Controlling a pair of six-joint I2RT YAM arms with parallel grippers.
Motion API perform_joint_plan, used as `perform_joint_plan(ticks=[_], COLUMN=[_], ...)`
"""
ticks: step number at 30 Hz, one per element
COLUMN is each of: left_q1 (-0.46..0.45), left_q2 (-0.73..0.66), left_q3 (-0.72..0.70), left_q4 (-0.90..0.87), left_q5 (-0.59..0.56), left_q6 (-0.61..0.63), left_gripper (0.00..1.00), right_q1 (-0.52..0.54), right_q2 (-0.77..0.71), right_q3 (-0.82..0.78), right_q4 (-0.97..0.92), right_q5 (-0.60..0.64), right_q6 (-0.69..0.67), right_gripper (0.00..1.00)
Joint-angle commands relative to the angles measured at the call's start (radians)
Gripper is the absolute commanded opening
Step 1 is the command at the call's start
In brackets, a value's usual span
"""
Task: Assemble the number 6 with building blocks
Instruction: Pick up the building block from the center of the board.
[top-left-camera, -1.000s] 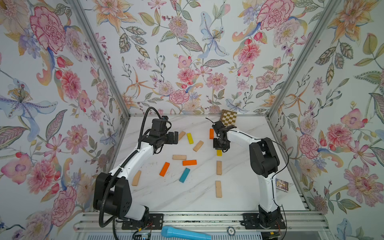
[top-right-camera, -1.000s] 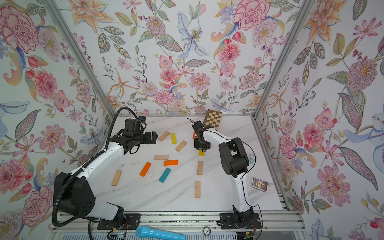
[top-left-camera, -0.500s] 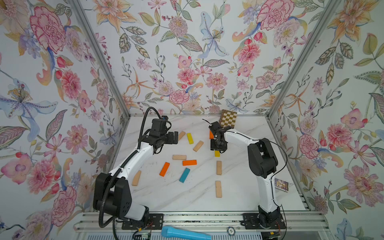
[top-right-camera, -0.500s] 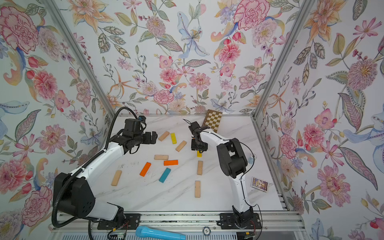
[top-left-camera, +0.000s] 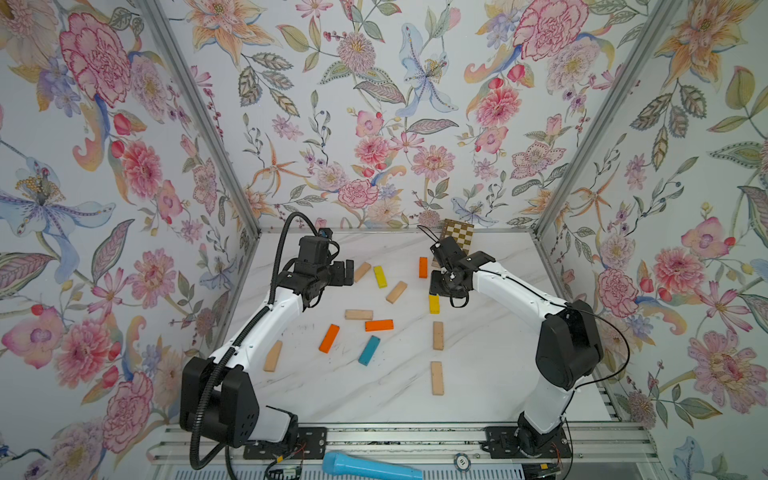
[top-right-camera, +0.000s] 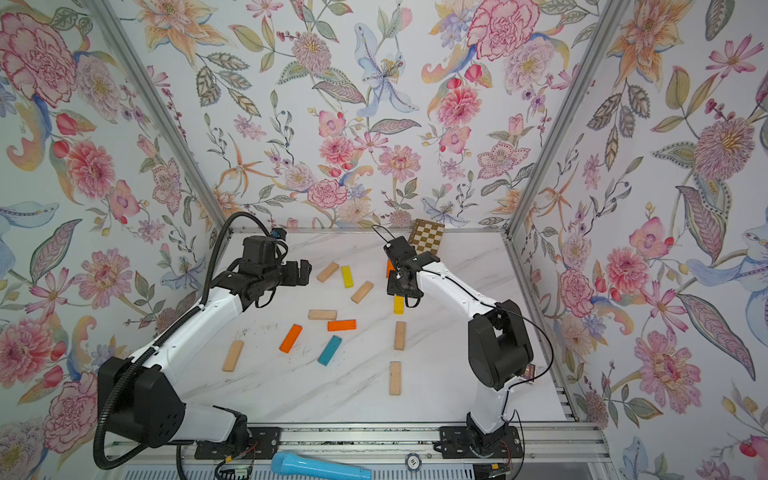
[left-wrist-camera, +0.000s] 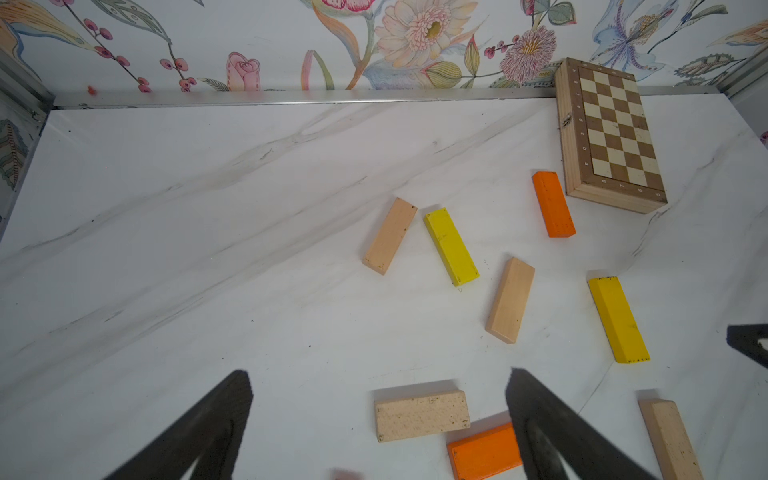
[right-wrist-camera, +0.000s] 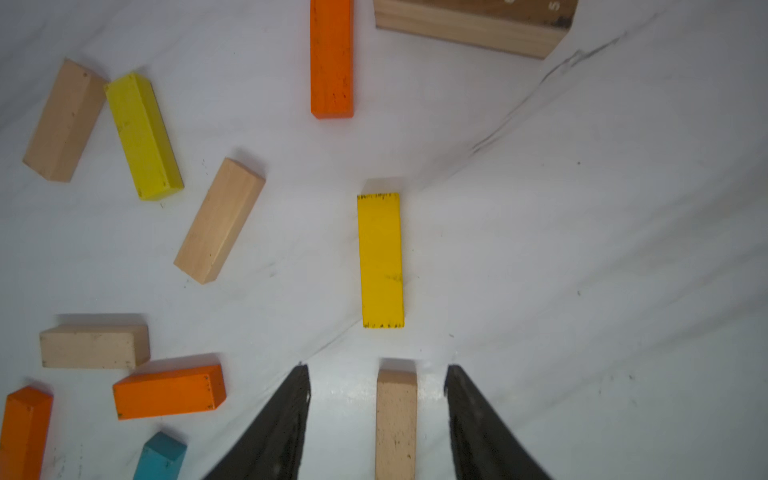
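While the yellow block (top-left-camera: 434, 304) lies free right of the frame's centre, just above a beige block (top-left-camera: 438, 336) in one column, I see my right gripper (right-wrist-camera: 377, 368) with jaws apart, holding nothing, one finger on each side of this beige block. Other blocks (top-left-camera: 378, 325) lie scattered at centre. My left gripper (left-wrist-camera: 379, 374) is wide open and empty over the marble table (top-left-camera: 374, 399).

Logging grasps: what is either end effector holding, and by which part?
Nothing is held: the left end effector and right end effector are both open and empty.
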Motion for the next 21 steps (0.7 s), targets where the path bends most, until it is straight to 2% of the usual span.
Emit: perform_joint_plan(ticks=[1,9,21], left_q1=[-0.006,-0.007,-0.007], left_q2=[-0.011,-0.022,-0.028], left_q3=[0.01,0.005,0.001], left_q4=[-0.013,-0.008,-0.003], left_q5=[-0.001,0.009,0.013], left_q6=[-0.012,-0.01,-0.007], left_gripper=[0.99,0.99,0.99], right_q1=[0.066,0.167,0.149], right_q2=[-0.021,-0.044,0.013], right_q3=[-0.106,-0.263,-0.325], right_q4=[-0.028,-0.01,0.052], right_q5=[-0.012,-0.038,-0.039], right_q6=[0.061,0.099,0.063], right_gripper=[0.54,0.53,0.5])
